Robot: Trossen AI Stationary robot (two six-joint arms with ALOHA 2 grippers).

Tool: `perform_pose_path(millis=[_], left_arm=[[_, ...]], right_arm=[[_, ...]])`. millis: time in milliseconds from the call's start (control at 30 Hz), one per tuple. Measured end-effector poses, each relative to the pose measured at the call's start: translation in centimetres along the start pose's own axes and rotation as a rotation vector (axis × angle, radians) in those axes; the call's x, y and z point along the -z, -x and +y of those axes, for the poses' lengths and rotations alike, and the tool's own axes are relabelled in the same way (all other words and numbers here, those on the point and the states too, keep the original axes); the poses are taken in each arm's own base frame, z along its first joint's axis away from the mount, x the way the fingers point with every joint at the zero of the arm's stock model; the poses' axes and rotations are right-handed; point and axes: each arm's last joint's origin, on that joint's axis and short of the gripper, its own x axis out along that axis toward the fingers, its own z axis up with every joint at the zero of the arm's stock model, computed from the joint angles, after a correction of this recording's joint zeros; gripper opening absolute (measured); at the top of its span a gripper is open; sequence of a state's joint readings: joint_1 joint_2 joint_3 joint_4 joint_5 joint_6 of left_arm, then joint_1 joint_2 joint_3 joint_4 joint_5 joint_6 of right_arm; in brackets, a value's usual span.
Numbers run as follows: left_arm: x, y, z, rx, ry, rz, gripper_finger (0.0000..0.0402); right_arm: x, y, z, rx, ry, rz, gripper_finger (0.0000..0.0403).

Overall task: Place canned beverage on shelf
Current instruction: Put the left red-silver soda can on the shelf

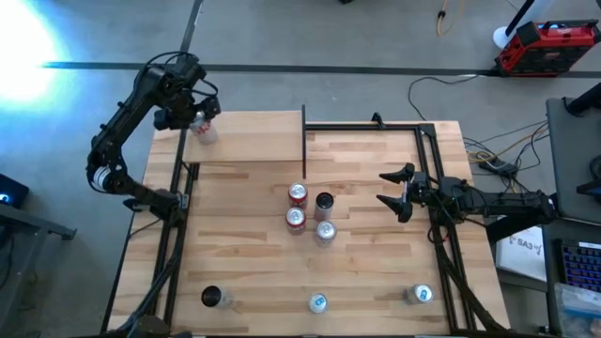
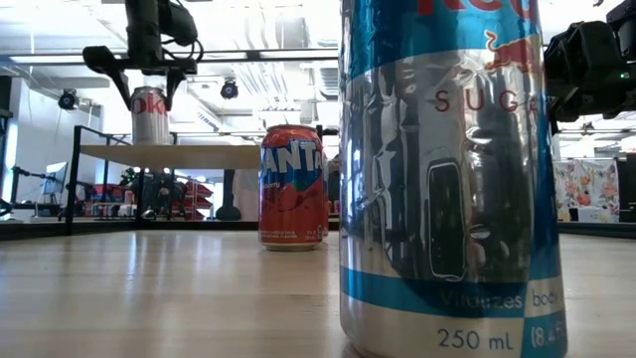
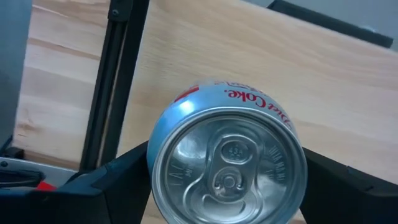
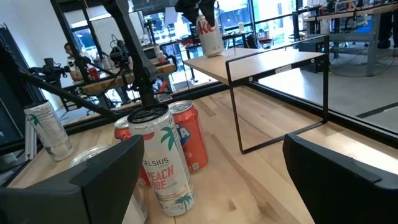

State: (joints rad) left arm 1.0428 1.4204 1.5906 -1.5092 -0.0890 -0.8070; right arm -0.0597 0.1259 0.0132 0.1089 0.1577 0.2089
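Note:
A silver Diet Coke can (image 1: 201,128) stands upright on the pale wood shelf (image 1: 254,141) near its far left corner. It also shows in the low view (image 2: 150,117) and the left wrist view (image 3: 227,168). My left gripper (image 1: 197,115) is above it, open around it. My right gripper (image 1: 398,192) is open and empty above the table's right side, level with the group of cans in the middle. My left gripper has the Diet Coke can's upper wall (image 3: 154,155) between its two fingers, one on each side just below the rim. The fingers come from above, pointing down. The can is upright, its base on the shelf board (image 2: 199,156).
Two red cans (image 1: 297,195), a dark-topped can (image 1: 324,201) and a silver can (image 1: 326,231) stand mid-table beside the shelf's black frame (image 1: 304,141). Three more cans (image 1: 317,302) stand along the near edge. A Red Bull can (image 2: 447,179) fills the low view.

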Motion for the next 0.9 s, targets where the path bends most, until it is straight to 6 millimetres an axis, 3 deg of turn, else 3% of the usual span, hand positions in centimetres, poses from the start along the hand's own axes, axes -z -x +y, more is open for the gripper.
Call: perform_pose_path(millis=[500,900], left_arm=[[-0.3,-0.5,-0.5,-0.01,0.033,-0.026,0.0313],[-0.5,-2.2,-1.3,-0.064,0.018,0.049,0.0348]], right_arm=[[0.0,0.0,0.0,0.0,0.0,0.0,0.0368],[0.0,0.0,0.0,0.0,0.0,0.0,0.0368]])
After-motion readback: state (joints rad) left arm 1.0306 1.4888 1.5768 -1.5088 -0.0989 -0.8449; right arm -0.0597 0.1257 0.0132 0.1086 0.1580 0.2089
